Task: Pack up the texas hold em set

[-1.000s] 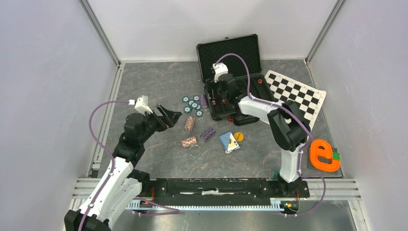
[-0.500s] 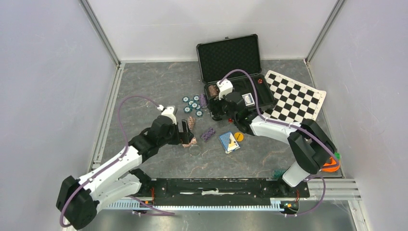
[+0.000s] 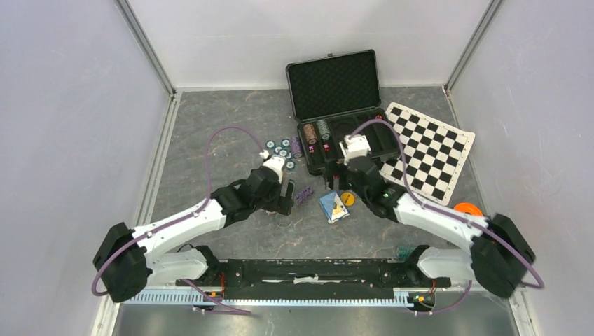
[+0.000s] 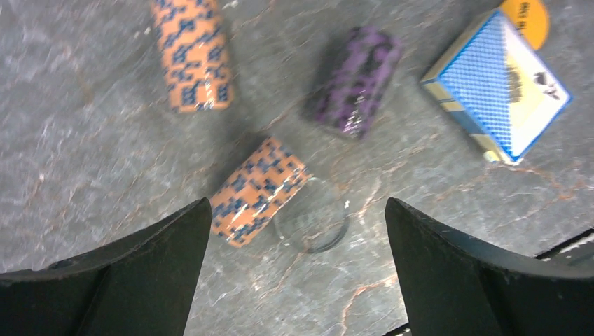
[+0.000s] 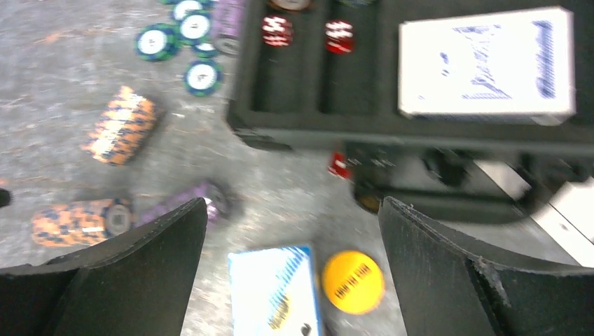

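Note:
The black poker case (image 3: pixel 364 142) lies open at the back, with chip stacks and a white card deck (image 5: pixel 487 63) in its tray. On the floor lie two orange chip rolls (image 4: pixel 259 191) (image 4: pixel 192 52), a purple chip roll (image 4: pixel 354 80), a blue card deck (image 3: pixel 334 206) and a yellow dealer button (image 3: pixel 348 199). Loose blue-green chips (image 3: pixel 280 150) lie left of the case. My left gripper (image 4: pixel 298 280) is open and empty over the near orange roll. My right gripper (image 5: pixel 291 280) is open and empty above the blue deck (image 5: pixel 277 290) and the button (image 5: pixel 352 281).
A checkered board (image 3: pixel 427 147) lies right of the case. An orange object (image 3: pixel 468 208) shows behind the right arm. A clear round ring (image 4: pixel 312 224) lies beside the near orange roll. Grey walls close in both sides.
My left arm has reached right and down over the chip rolls. My right gripper has pulled back out of the case toward the blue deck and yellow button.

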Motion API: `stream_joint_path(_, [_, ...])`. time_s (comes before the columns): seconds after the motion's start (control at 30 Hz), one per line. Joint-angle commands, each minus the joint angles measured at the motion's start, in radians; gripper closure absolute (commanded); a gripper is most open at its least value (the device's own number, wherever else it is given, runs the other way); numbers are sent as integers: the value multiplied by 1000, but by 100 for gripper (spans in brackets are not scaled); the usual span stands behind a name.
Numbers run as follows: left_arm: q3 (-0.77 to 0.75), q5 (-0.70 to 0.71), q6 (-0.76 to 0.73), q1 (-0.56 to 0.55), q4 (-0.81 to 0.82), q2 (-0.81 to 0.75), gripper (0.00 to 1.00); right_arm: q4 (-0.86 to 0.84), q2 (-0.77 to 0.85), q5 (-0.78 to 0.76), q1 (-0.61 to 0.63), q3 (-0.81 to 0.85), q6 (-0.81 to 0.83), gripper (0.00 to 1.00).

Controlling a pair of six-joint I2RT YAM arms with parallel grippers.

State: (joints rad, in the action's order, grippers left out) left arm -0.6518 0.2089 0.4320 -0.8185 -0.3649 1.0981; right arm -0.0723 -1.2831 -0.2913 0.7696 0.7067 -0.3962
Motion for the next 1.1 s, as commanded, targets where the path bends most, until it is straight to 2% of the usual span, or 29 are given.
stream_joint_path(0.0, [-124, 30, -84, -37, 20, 76, 1, 53, 177, -219, -9, -113, -70, 2])
stream_joint_path(0.13, [-178, -37, -126, -41, 54, 161, 8, 70, 323, -268, -31, -172, -33, 2])
stream_joint_path(0.3, [-263, -114, -172, -45, 55, 306, 14, 161, 410, -269, -84, -168, 3, 2])
stream_joint_path(0.43, [-318, -126, -196, -45, 52, 403, 24, 161, 445, -255, -108, -189, 17, 2])
stream_joint_path(0.67, [-375, -123, -197, -45, 48, 533, 27, 157, 464, -229, -118, -219, 15, 2])
stream_joint_path(0.83, [-411, -146, -192, -45, 21, 611, 34, 134, 482, -202, -119, -249, -1, 2])
stream_joint_path(0.9, [-423, -152, -189, -45, 9, 631, 39, 131, 478, -188, -119, -253, -7, 2])
stream_joint_path(0.97, [-429, -153, -186, -45, 2, 640, 50, 129, 475, -169, -119, -250, -10, 2])
stream_joint_path(1.0, [-431, -148, -183, -45, -2, 637, 60, 126, 473, -151, -120, -249, -9, 2])
stream_joint_path(1.07, [-409, -122, -169, -45, 20, 593, 67, 110, 465, -82, -119, -250, -13, 2])
